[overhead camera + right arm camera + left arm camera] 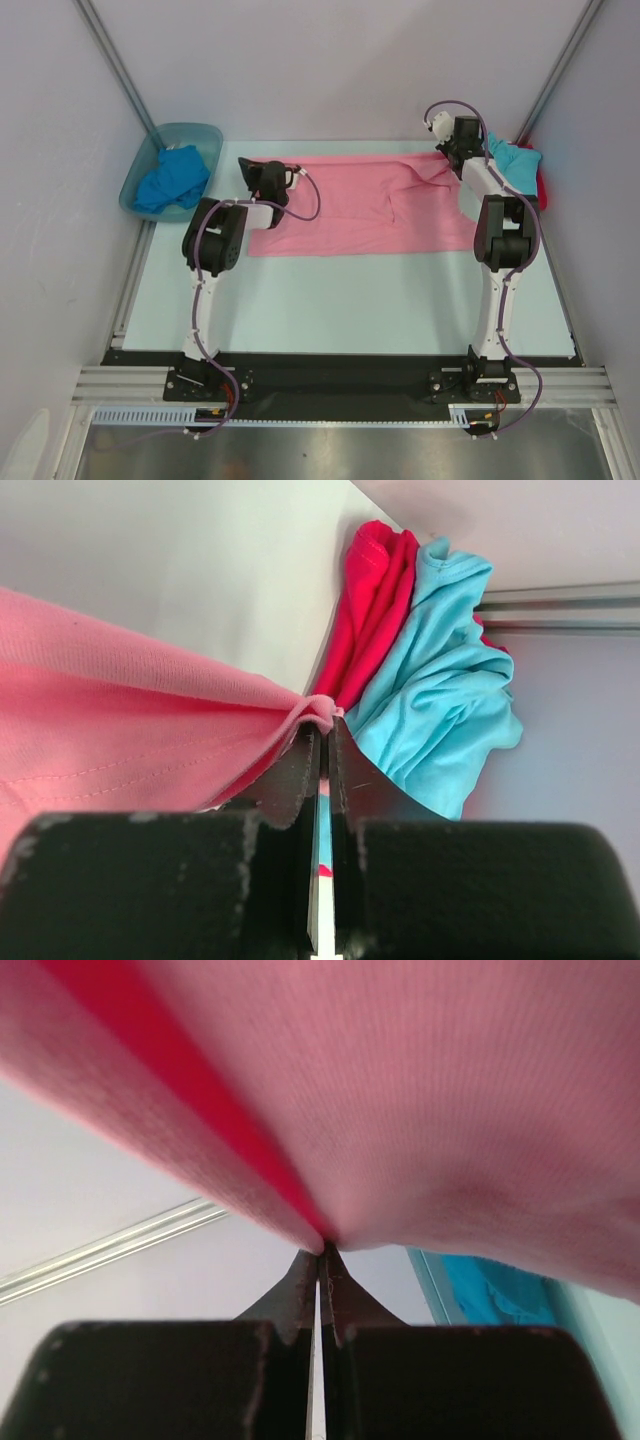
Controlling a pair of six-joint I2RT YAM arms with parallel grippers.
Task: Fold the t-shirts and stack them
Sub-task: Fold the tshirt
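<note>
The pink t-shirt [360, 205] lies spread across the far middle of the table. My left gripper [252, 170] is shut on its far left corner; the cloth [420, 1090] is pinched between the tips [321, 1250]. My right gripper [447, 150] is shut on its far right corner, the pink cloth [120, 720] bunched at the tips [320, 723]. The turquoise t-shirt [512, 160] and the red t-shirt [541, 185] lie crumpled at the far right, also in the right wrist view, turquoise [440, 690] and red [375, 590]. The royal blue t-shirt [172, 180] lies in the tub.
A blue-green translucent plastic tub [148, 150] stands at the far left corner. Grey walls and metal frame posts [110, 60] enclose the table on three sides. The black rail with both arm bases [340, 385] runs along the near edge.
</note>
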